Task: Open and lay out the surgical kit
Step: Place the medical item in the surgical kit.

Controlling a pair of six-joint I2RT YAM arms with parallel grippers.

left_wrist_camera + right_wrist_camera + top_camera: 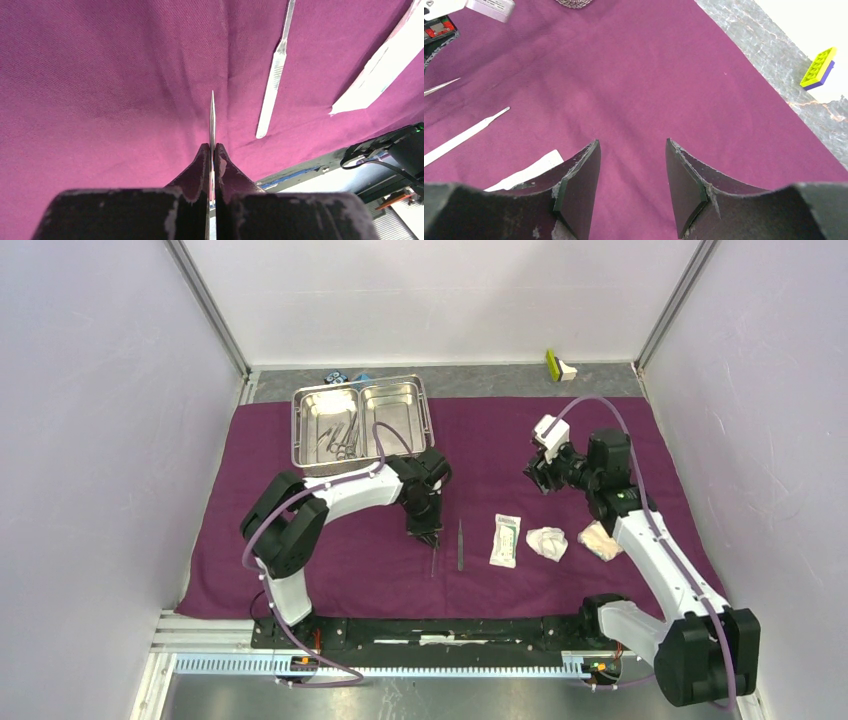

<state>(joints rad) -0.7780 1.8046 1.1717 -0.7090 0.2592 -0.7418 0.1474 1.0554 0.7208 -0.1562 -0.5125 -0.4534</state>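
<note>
Tweezers [212, 117] pinched in the shut left gripper [426, 533]; nothing held in the parted right gripper [541, 476].

From above: shows the left gripper low over the purple cloth wrap [300, 570], just beside the slim metal scalpel handle, white sealed packet [506, 540] and gauze wads [547, 542]; steel tray [425, 408] far left. At the left wrist: shows fingers [200, 167] clamped on the thin blade, point toward the cloth. At the right wrist: shows pads [584, 180] partway apart over bare cloth, touching nothing.

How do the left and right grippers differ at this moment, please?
The left gripper is shut on the tweezers; the right gripper is open and holds nothing. The left gripper points down close to the purple cloth; the right gripper sits higher. Both are above the cloth.
</note>
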